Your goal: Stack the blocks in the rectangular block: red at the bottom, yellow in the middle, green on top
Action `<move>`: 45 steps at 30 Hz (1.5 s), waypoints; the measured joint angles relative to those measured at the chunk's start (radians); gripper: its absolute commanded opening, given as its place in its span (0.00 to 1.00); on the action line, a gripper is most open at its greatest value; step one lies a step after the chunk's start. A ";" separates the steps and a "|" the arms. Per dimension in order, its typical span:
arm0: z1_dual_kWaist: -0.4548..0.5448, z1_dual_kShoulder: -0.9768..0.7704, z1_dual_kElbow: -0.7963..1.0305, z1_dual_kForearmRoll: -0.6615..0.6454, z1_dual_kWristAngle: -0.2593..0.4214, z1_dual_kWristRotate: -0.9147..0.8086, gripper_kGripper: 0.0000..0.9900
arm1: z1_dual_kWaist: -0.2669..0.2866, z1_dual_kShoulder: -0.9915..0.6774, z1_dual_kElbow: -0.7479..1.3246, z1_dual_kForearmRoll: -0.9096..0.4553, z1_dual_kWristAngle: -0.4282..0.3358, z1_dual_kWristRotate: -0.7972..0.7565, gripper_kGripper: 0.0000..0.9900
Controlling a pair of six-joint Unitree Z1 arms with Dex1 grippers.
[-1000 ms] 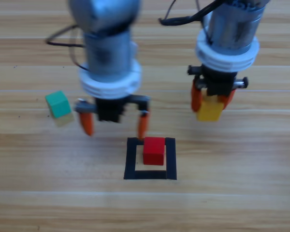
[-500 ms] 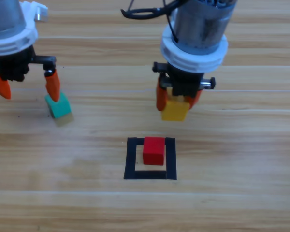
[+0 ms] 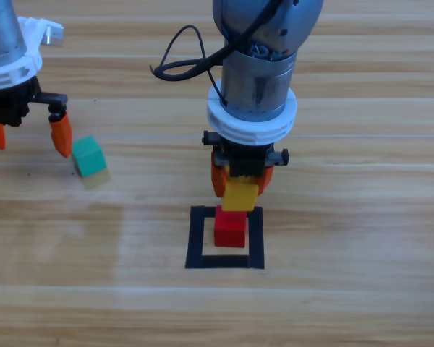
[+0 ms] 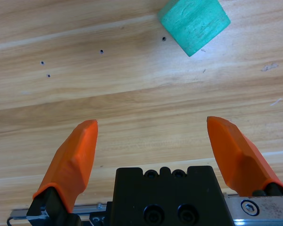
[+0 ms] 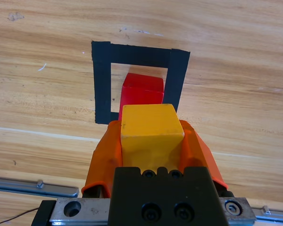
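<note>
The red cube (image 3: pixel 230 229) (image 5: pixel 141 92) sits inside the black tape square (image 3: pixel 196 238) (image 5: pixel 102 84) at the table's middle. My right gripper (image 3: pixel 239 184) (image 5: pixel 151 136) is shut on the yellow cube (image 3: pixel 240 195) (image 5: pixel 151 129), held just above the red cube's far edge. The green cube (image 3: pixel 88 155) (image 4: pixel 194 22) lies on the wood at the left, apart from the square. My left gripper (image 3: pixel 27 136) (image 4: pixel 162 146) hangs open just left of the green cube, with nothing between its jaws.
A faint pale patch (image 3: pixel 95 178) lies on the wood just in front of the green cube. A black cable (image 3: pixel 181 66) loops off the right arm above the table.
The right gripper has carried the yellow cube left and toward the front, from the right side to over the red cube. The left gripper has swung from the square out to the far left.
</note>
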State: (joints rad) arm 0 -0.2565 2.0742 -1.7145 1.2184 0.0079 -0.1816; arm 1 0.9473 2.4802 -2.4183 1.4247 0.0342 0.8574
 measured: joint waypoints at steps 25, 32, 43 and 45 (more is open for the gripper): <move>0.020 -0.022 -0.049 0.000 -0.064 0.151 1.00 | 0.027 0.042 -0.020 0.001 -0.016 0.028 0.00; 0.060 -0.022 -0.070 0.000 -0.064 0.290 1.00 | 0.028 0.050 -0.021 0.014 -0.036 0.047 0.00; 0.107 0.039 -0.103 0.005 -0.057 0.421 1.00 | 0.032 0.050 -0.036 0.028 -0.049 0.050 0.00; 0.108 0.047 -0.123 0.017 -0.056 0.420 1.00 | 0.036 0.050 -0.041 0.029 -0.049 0.050 0.00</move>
State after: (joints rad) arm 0 -0.1488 2.1213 -1.8376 1.2354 -0.0483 0.2383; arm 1 0.9831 2.5304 -2.4598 1.4534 -0.0152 0.9078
